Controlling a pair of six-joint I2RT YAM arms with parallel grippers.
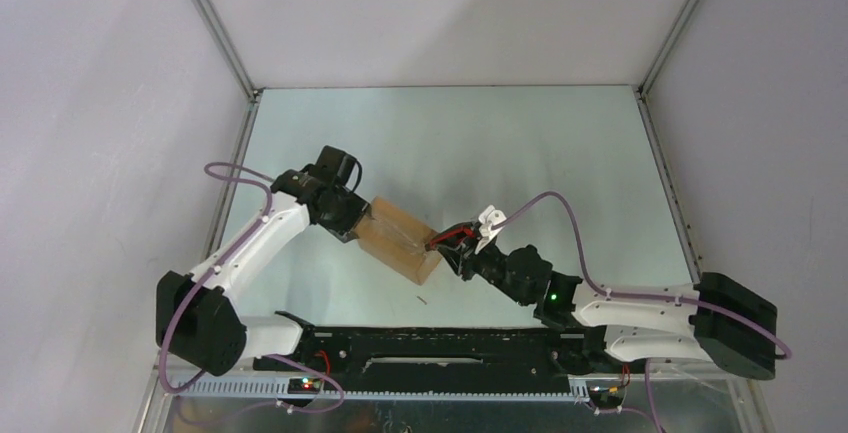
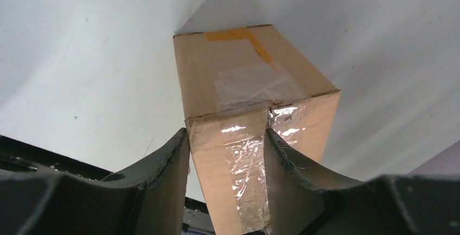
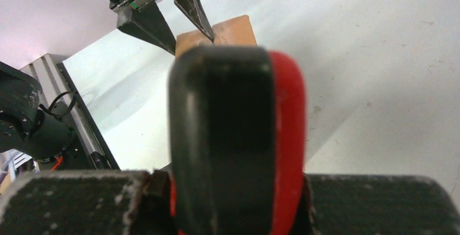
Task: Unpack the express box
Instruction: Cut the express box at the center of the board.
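Observation:
The express box (image 1: 400,241), a brown cardboard carton with clear tape, is held slantwise above the table at mid-left. My left gripper (image 1: 355,223) is shut on its far-left end. In the left wrist view both dark fingers (image 2: 157,180) press the taped end of the box (image 2: 244,77). My right gripper (image 1: 462,245) is at the box's near-right corner, shut on a red-and-black utility knife (image 1: 445,241). The knife (image 3: 233,126) fills the right wrist view and its tip is hidden. Beyond it are the box (image 3: 236,29) and the left gripper (image 3: 163,12).
White walls with metal frame posts (image 1: 215,28) close in the pale green table (image 1: 450,143) on three sides. A black base rail (image 1: 430,348) runs along the near edge. A small dark speck (image 1: 424,300) lies just in front of the box.

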